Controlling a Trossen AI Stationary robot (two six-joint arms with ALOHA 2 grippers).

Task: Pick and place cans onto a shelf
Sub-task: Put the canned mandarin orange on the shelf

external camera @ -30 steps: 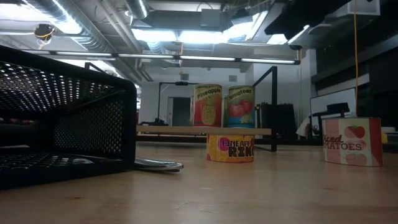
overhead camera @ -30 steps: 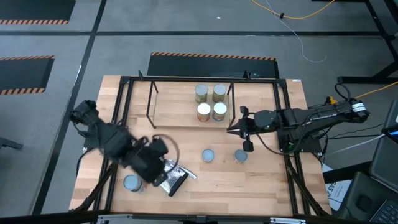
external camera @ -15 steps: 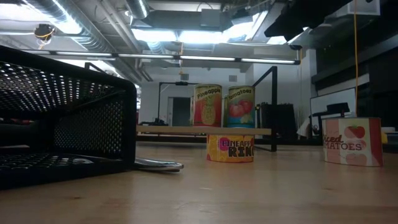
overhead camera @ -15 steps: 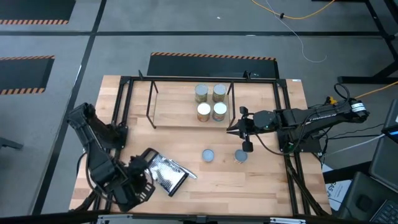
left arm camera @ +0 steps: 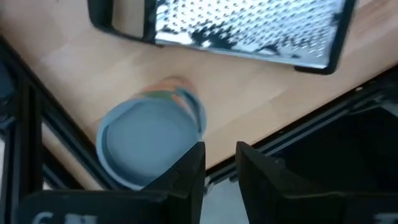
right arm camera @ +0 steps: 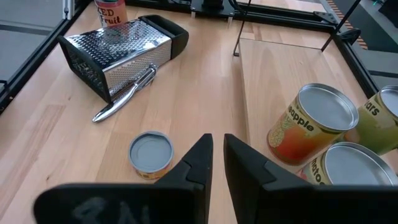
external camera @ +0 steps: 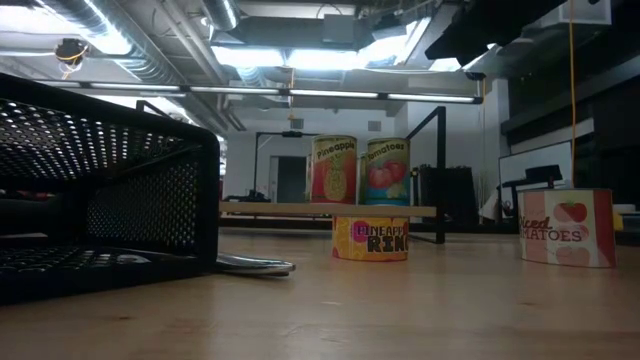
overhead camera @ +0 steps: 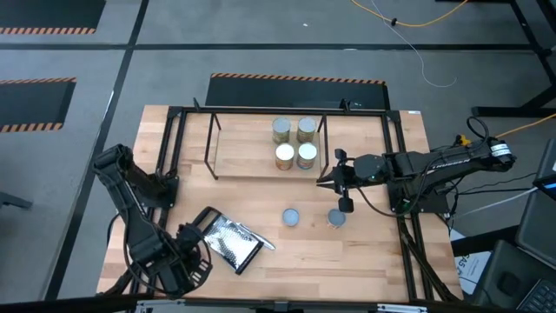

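Note:
A can with a blue-grey top (left arm camera: 148, 149) stands near the table's near left corner. My left gripper (left arm camera: 219, 163) points down above the can's side, with a narrow gap between its fingers and nothing in it; in the high view that arm (overhead camera: 178, 261) hides the can. Two more cans (overhead camera: 291, 216) (overhead camera: 336, 217) stand on the table before the shelf (overhead camera: 252, 148), whose board carries several cans (overhead camera: 294, 143). My right gripper (overhead camera: 328, 180) hangs still beside the shelf's right end, its fingers (right arm camera: 200, 155) nearly together and empty.
A metal grater (overhead camera: 228, 243) with a black handle lies just right of my left gripper, with a silver tool (right arm camera: 124, 99) beside it. The black frame (overhead camera: 169, 174) edges the table close to my left arm. Bare wood lies between the grater and the two loose cans.
My left arm has swung toward the table's near left corner and sunk, its wrist rolling as it went. It has left the grater uncovered and now stands over the near left can, hiding it from above. The cans and my right arm have kept still.

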